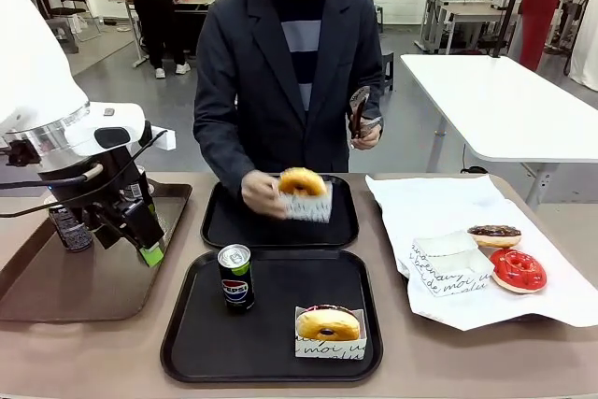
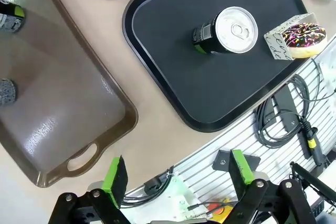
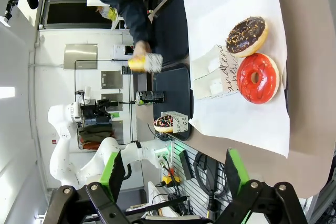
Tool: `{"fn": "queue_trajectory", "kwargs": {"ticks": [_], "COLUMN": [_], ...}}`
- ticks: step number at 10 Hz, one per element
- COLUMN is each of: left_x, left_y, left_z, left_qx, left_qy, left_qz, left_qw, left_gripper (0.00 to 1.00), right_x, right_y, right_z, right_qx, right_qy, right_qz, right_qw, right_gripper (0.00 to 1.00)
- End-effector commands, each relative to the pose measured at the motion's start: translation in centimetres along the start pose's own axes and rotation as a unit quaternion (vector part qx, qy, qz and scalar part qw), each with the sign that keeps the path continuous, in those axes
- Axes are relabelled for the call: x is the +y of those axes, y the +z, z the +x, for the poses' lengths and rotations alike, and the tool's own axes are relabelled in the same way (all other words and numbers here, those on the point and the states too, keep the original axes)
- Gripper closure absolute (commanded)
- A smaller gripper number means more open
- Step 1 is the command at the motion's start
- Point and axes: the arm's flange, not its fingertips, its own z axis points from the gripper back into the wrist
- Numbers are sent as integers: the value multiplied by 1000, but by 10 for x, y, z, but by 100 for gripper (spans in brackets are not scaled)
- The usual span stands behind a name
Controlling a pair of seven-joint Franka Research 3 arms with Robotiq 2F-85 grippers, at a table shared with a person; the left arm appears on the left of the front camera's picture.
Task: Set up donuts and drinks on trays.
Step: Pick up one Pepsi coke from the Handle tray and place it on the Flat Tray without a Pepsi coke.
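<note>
On the near black tray [image 1: 280, 301] stand a Pepsi can [image 1: 235, 277] and a chocolate-topped donut [image 1: 327, 324] in a printed paper sleeve. Over the far black tray [image 1: 238, 223] the person's hand holds a yellow donut [image 1: 303, 182] in a sleeve. My left gripper [image 1: 149, 251] hangs open above the brown tray, left of the near tray. From the left wrist I see the can [image 2: 231, 29], the donut [image 2: 304, 32] and the tray [image 2: 210, 85] beyond my open left gripper [image 2: 177, 171]. My right gripper [image 3: 175, 171] is open and holds nothing, off the table edge near a chocolate donut [image 3: 247, 36] and a red donut [image 3: 258, 77].
A glossy brown tray [image 1: 56, 292] at the left carries two grey-black cans [image 1: 70, 227]. White paper [image 1: 439, 207] at the right bears a chocolate donut [image 1: 494, 235], a red donut [image 1: 518, 270] and spare sleeves [image 1: 451, 265]. The person's other hand holds tongs [image 1: 360, 111].
</note>
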Motion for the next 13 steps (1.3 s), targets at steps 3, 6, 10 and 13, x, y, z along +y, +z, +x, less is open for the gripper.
{"fn": "queue_trajectory", "kwargs": {"ticks": [3, 6, 10, 13], "left_x": [-3, 64, 208, 249], "left_y": [1, 7, 13, 13], "left_z": [0, 34, 15, -10], "left_qx": [-4, 4, -92, -108], "left_qy": [-3, 51, 203, 266], "left_qz": [2, -54, -96, -57], "left_qw": [1000, 997, 970, 956], "left_gripper": [0, 0, 0, 0], "right_x": [-1, -1, -1, -1], "right_y": [1, 1, 1, 1], "right_z": [0, 0, 0, 0], "right_qx": [-3, -3, -3, -3], "right_qy": [8, 8, 8, 8], "right_qz": [8, 8, 8, 8], "right_qw": [1000, 1000, 1000, 1000], "right_gripper": [0, 0, 0, 0]}}
